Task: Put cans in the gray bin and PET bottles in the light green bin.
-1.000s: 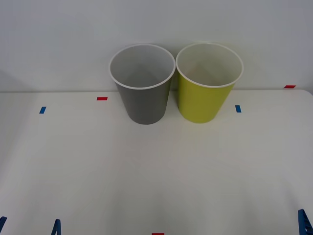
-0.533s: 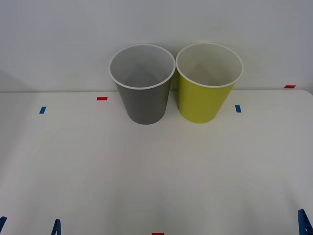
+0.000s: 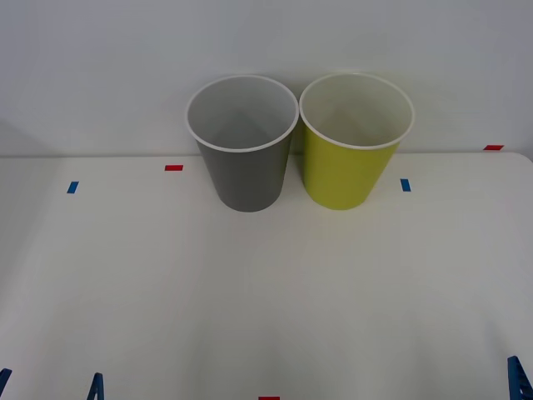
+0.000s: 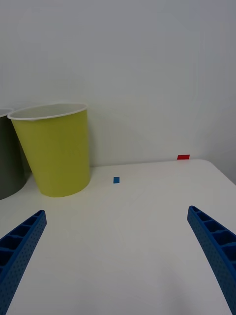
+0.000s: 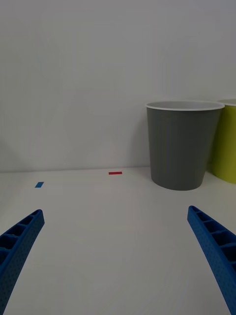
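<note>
**Clerk:** White desk (image 3: 266,300) against a plain white wall. Item one: gray bin (image 3: 243,142), upper centre of the front view, upright, mouth open, nothing seen inside. Item two: light green bin (image 3: 354,142), just right of it, rims touching or very nearly so. Small red tape marks (image 3: 173,167) and blue tape marks (image 3: 405,185) lie on the desk around them.

**Checker:** Grippers?

**Clerk:** Left gripper (image 5: 118,261) low at the bottom left of the front view, fingers spread wide, holding nothing. Right gripper (image 4: 118,256) at the bottom right corner, likewise wide apart and empty. Both sit well back from the bins.

**Checker:** Cans, bottles?

**Clerk:** None on the desk; no can or bottle listed in any view.

**Checker:** Risks from here?

**Clerk:** Three, by my reckoning. The bins stand so close that an item released over the shared edge could strike a rim and drop into the wrong one. They look light and tapered, so an arm brushing a wall on the way in might tip or shove one. And an item set down near the desk's edge would force a long reach.
</note>
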{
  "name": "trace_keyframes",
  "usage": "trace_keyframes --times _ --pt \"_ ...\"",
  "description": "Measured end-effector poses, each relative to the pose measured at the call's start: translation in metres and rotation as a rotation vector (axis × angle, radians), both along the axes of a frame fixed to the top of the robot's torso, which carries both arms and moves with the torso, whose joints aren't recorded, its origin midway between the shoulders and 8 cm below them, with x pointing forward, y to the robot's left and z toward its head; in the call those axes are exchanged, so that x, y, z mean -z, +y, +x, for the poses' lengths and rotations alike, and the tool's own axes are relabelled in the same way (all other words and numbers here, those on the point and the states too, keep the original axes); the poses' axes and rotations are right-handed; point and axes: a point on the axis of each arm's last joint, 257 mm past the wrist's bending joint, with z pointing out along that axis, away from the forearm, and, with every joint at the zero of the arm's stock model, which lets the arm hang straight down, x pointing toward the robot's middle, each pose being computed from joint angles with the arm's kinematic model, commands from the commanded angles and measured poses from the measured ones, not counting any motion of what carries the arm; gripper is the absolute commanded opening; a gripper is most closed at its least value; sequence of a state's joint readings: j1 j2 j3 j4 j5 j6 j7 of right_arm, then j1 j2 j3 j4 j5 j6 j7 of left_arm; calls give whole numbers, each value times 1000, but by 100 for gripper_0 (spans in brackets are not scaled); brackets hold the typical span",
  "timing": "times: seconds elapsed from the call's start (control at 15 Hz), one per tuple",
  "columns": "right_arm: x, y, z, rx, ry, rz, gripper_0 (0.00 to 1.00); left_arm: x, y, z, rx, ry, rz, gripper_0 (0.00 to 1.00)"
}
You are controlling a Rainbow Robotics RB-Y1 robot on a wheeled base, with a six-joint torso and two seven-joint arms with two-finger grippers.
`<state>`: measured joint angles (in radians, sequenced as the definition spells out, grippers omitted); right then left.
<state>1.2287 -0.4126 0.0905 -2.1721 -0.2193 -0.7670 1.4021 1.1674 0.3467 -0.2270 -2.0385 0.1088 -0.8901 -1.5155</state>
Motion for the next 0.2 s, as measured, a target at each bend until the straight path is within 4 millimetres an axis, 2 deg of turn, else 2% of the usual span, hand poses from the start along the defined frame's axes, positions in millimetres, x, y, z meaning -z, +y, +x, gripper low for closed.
trace_keyframes --times 0.2 --pt "0 0 0 0 0 0 100 0 0 0 0 0 0 100"
